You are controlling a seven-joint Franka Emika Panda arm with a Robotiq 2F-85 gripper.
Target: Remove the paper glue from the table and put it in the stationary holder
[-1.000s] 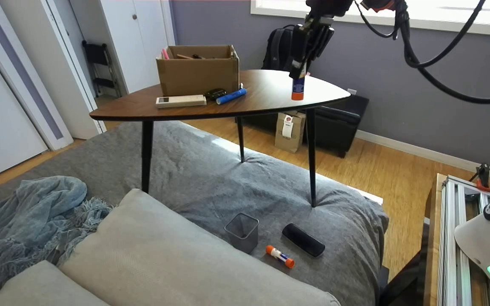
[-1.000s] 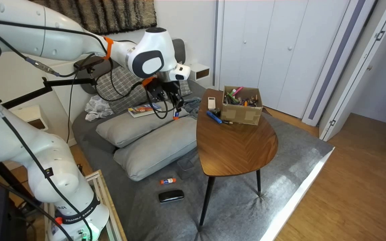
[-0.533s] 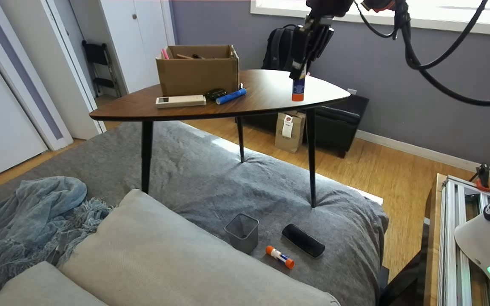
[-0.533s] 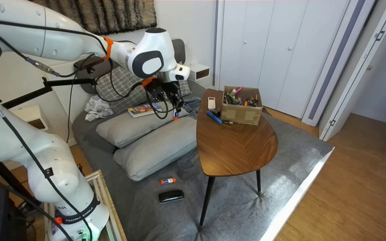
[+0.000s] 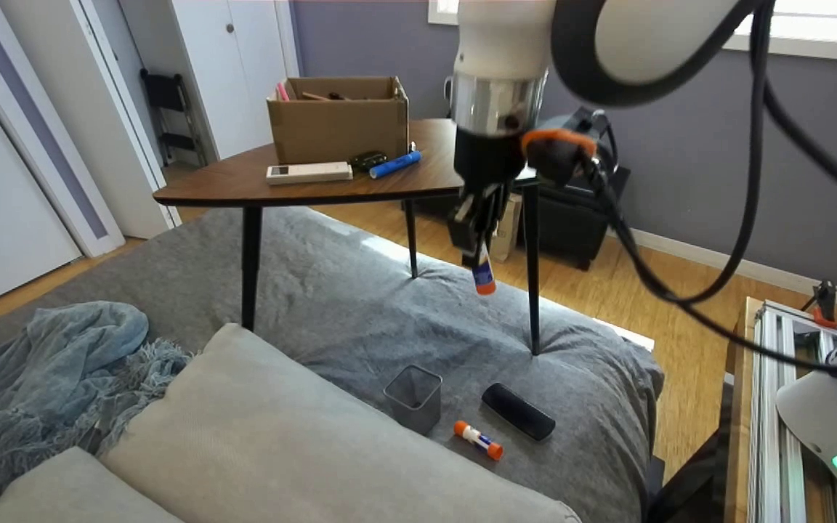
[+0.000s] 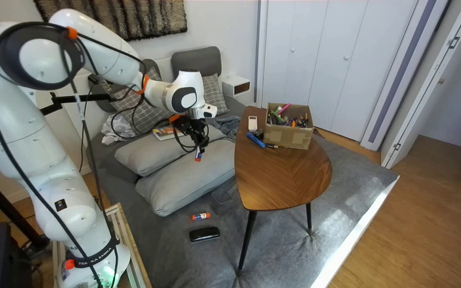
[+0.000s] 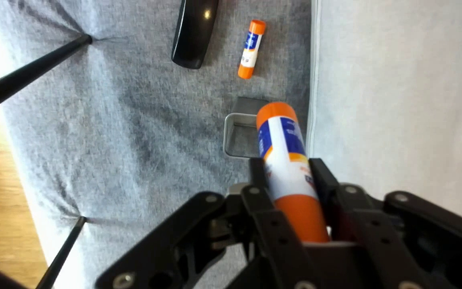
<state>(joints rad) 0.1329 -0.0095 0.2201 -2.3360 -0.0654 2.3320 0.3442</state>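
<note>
My gripper is shut on the paper glue, a stick with orange-red ends, a white body and a blue-and-orange label. The glue also shows hanging from the gripper in both exterior views, slightly tilted. The stationery holder, a small grey square cup, stands on the grey bed; it shows in the wrist view, partly hidden behind the held glue. The gripper is above it, apart from it. The brown table stands beside the holder.
A second glue stick and a black case lie near the holder. A pillow borders it. Table legs rise nearby. A cardboard box and a blue marker are on the table.
My gripper has moved down with the paper glue in it, from about tabletop height in an exterior view to below the table edge. The arm has come nearer the holder. The holder has not moved.
</note>
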